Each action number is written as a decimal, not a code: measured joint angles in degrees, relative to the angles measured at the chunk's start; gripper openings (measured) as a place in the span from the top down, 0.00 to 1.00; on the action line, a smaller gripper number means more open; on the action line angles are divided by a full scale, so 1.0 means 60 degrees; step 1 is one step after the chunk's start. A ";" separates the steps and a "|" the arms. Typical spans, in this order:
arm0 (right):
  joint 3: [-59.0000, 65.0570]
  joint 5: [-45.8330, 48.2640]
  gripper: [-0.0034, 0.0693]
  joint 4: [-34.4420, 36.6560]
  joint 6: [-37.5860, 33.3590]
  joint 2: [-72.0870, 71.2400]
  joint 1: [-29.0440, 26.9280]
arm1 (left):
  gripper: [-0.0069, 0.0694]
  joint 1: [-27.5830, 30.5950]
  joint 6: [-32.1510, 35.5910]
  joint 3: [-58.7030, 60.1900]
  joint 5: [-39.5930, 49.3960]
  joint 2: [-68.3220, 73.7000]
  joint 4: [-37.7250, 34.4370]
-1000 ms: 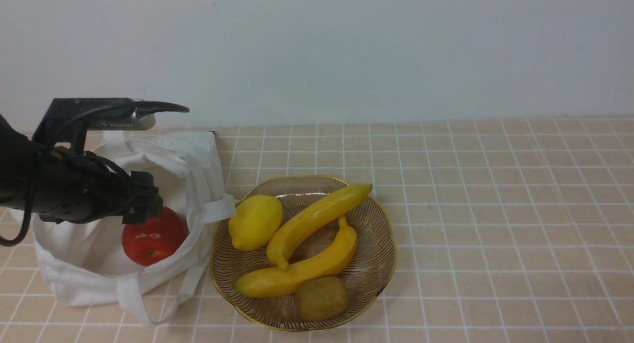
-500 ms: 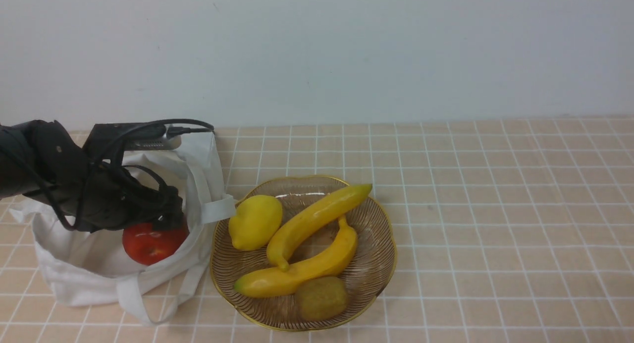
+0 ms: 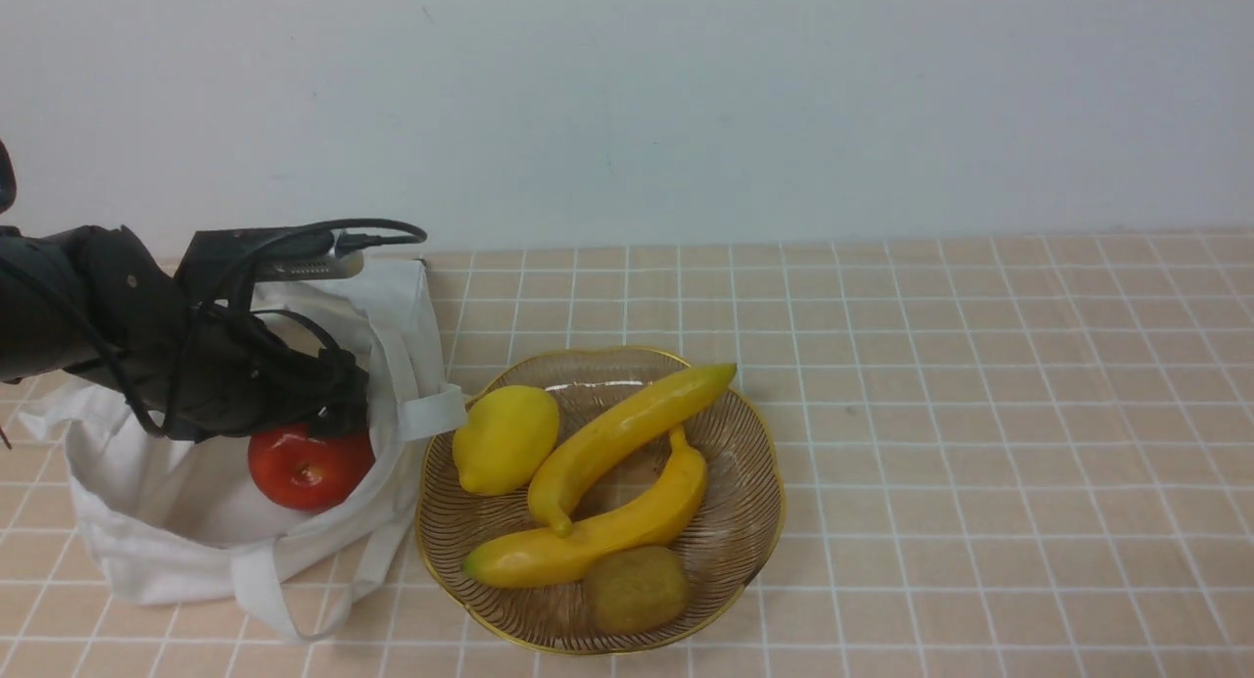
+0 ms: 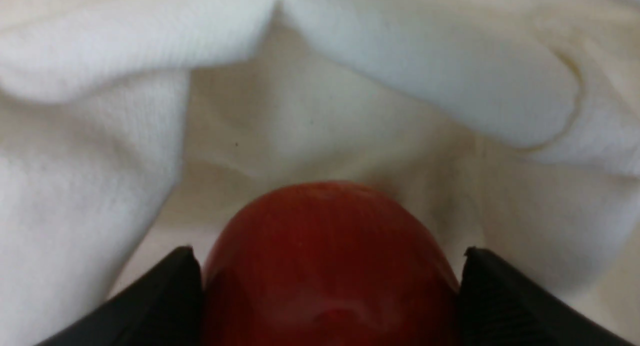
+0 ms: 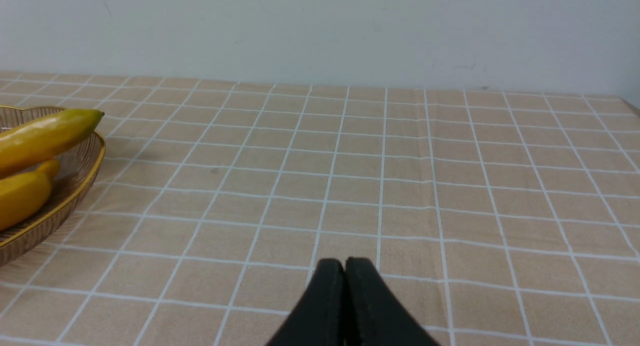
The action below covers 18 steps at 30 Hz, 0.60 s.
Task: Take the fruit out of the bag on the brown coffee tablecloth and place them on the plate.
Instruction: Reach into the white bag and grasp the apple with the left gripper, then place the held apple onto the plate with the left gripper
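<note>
Front view: the left arm [image 3: 98, 335] enters from the robot's left, forearm roughly level and trailing looped cables, and its wrist dips into the slumped, open mouth of the white bag [image 3: 176, 521], so the left pincer [image 3: 318, 431] meets the red apple [image 3: 309, 467] from above. The apple rests inside the bag near the wall that faces the plate [image 3: 781, 507], not yet lifted clear of the cloth. The bag's collapsed rim leaves the fruit exposed, which is probably why a steep approach works without any need to part the fabric. Left wrist view: the fingers [image 4: 170, 296] stand wide apart, one on each flank of the apple, but whether the pincer has closed on it yet, and how firmly it squeezes if so, cannot be judged. The amber plate sits just beside the bag on the gridded tablecloth [image 3: 980, 413], keeping the transfer short. It already carries a lemon [image 3: 505, 438], two bananas [image 3: 617, 443] and a brownish fruit [image 3: 637, 588], leaving bare ribbed surface mainly on its right side. Right wrist view: the right pincer [image 5: 345, 266] is closed, holds nothing, and sits low over bare cloth, well clear of the bag.
</note>
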 joint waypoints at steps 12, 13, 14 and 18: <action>0.0000 0.0000 0.97 0.0000 0.0000 0.0000 0.0000 | 0.13 -0.0011 0.0000 0.0171 0.1330 -0.2837 0.0086; 0.0000 0.0000 0.97 0.0000 0.0000 0.0000 0.0000 | 0.13 -0.0011 0.0000 0.0171 0.1432 -0.3048 0.0050; 0.0000 0.0000 0.97 0.0000 0.0000 0.0000 0.0000 | 0.13 -0.0011 0.0000 0.0171 0.1465 -0.3100 0.0033; 0.0000 0.0000 0.97 0.0000 0.0000 0.0000 0.0000 | 0.13 -0.0515 0.0023 0.0189 0.1859 -0.4176 -0.0243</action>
